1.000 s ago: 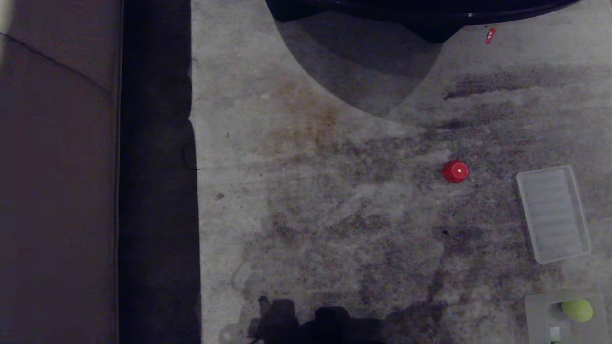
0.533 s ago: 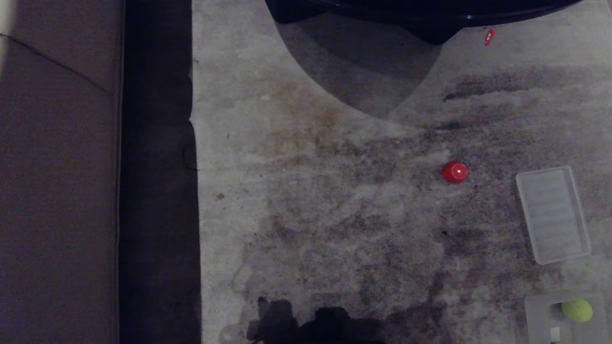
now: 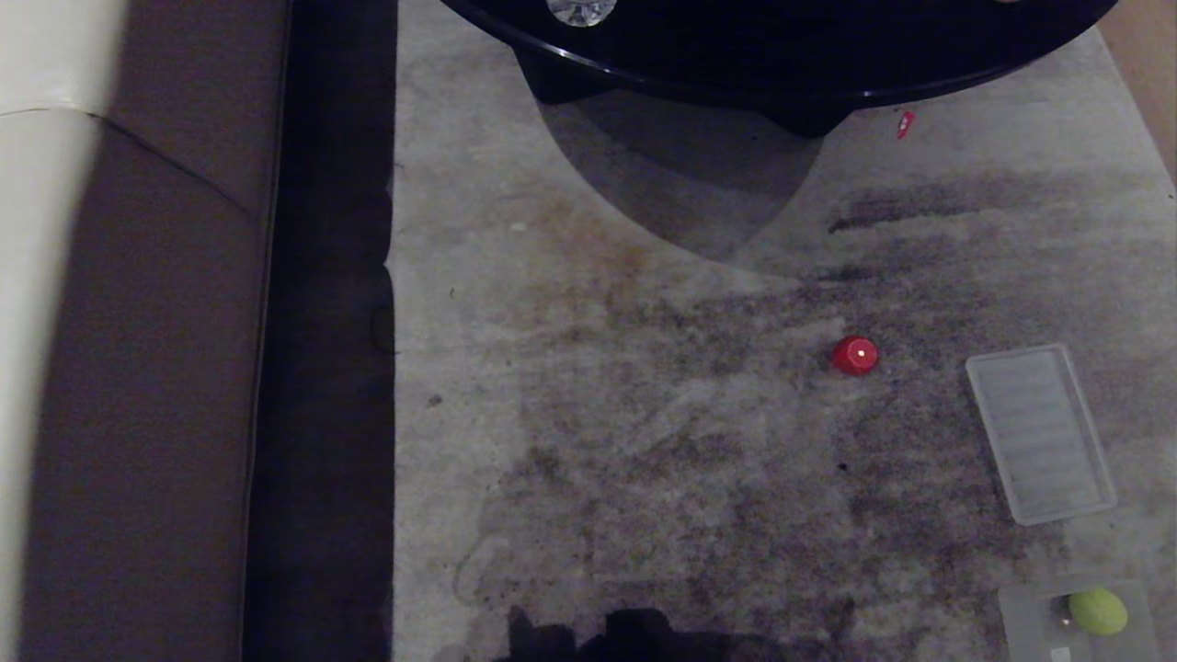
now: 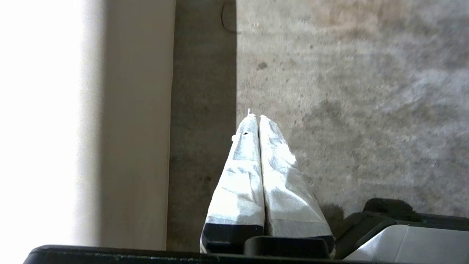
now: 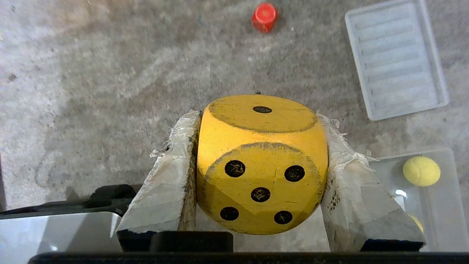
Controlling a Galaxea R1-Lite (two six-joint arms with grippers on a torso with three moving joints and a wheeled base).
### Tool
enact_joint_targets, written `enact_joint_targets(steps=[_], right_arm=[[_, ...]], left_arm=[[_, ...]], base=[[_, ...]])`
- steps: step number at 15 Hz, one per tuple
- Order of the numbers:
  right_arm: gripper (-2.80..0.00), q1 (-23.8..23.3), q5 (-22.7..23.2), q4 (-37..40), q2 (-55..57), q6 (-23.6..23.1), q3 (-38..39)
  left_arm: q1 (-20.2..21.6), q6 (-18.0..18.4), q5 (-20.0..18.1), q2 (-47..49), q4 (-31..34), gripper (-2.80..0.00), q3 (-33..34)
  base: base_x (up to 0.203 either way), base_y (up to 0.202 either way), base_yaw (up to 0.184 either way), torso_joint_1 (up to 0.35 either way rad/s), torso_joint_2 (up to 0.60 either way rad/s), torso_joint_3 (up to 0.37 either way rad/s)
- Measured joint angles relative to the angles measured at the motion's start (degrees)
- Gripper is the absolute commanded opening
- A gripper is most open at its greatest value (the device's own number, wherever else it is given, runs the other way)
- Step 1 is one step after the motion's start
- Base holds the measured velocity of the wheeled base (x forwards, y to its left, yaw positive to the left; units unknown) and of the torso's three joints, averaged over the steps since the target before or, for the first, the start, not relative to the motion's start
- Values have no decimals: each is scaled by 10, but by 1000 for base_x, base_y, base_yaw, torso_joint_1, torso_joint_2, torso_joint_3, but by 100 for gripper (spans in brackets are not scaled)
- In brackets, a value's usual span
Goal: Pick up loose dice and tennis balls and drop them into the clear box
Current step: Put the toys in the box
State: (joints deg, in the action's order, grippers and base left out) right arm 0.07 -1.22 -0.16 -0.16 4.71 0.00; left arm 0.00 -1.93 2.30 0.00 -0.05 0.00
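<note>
The yellow die (image 5: 262, 165) is kept clamped in the right hand (image 5: 261, 124) for carrying to the clear box (image 5: 445, 216), while the left hand (image 4: 259, 119) is held closed and empty.

Left gripper (image 4: 259, 119): two tapered fingers wrapped in white tape, black bases. Right gripper (image 5: 258, 121): white-taped fingers (image 5: 166, 190), frayed and soiled at edges, black bases, grey housing.

Stained grey carpet (image 3: 644, 414), ribbed clear lid (image 3: 1039, 432), dark round table (image 3: 782, 46).
</note>
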Motion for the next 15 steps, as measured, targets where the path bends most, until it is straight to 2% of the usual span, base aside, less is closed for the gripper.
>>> enact_joint_targets(steps=[15], right_arm=[[-280,0,0,0,0,0,0]], left_arm=[[0,1,0,0,0,-280,0]], base=[[0,0,0,2,2,201]])
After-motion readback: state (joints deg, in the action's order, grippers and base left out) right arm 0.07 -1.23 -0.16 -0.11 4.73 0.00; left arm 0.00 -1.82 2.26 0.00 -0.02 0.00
